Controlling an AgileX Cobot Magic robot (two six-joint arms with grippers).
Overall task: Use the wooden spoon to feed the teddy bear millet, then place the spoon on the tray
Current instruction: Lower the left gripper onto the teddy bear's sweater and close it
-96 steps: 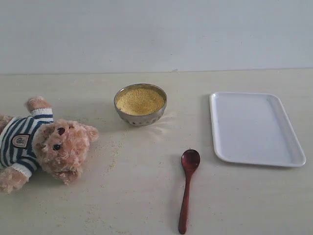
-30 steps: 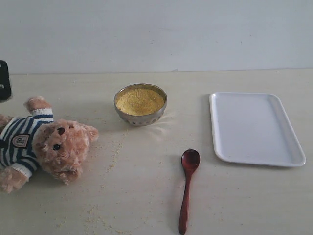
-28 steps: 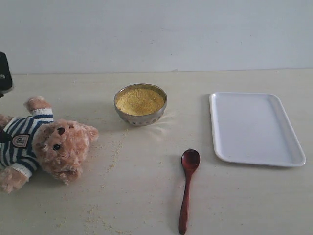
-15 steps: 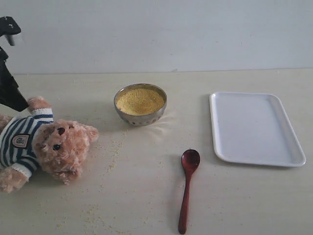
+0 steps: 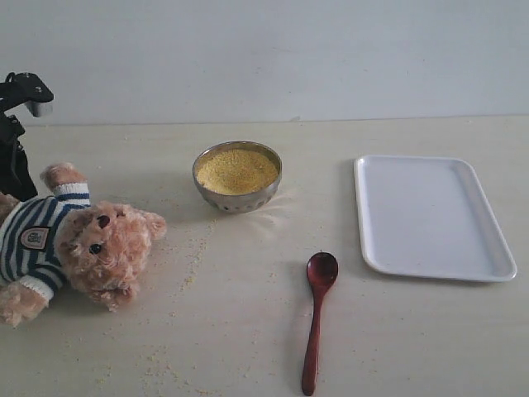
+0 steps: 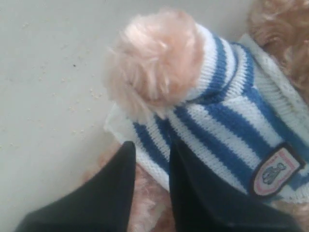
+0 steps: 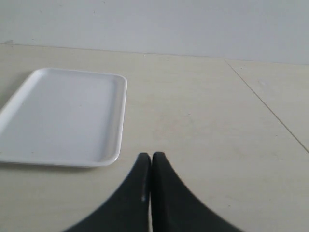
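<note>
The teddy bear [image 5: 83, 244] lies on its back at the left end of the bench [image 5: 413, 347]. The left claw [image 6: 152, 145] is still above it, beside the fluffy paw [image 6: 154, 63]. Its two black fingers are partly open with nothing between them, and the striped shirt [image 6: 227, 125] is only seen beyond them. So it isn't holding the bear yet.

The right claw [image 7: 150, 157] is closed tight and holds nothing. It hangs over bare bench near the tray [image 7: 67, 111].

The wooden spoon [image 5: 316, 314] lies flat on the bench, out in front of the steel bowl [image 5: 240, 201] and just beside the white tray, with no claw on it. The millet [image 5: 237, 169] is heaped in the bowl, and some grains are spilled near the bear.

I think this is the very first step: getting hold of the bear so it can be fed. No scooping has begun.

Next, the left claw likely needs to lift the bear up gently, because a pinch of shirt could slip. The right claw must open and go to the spoon's thin handle.
</note>
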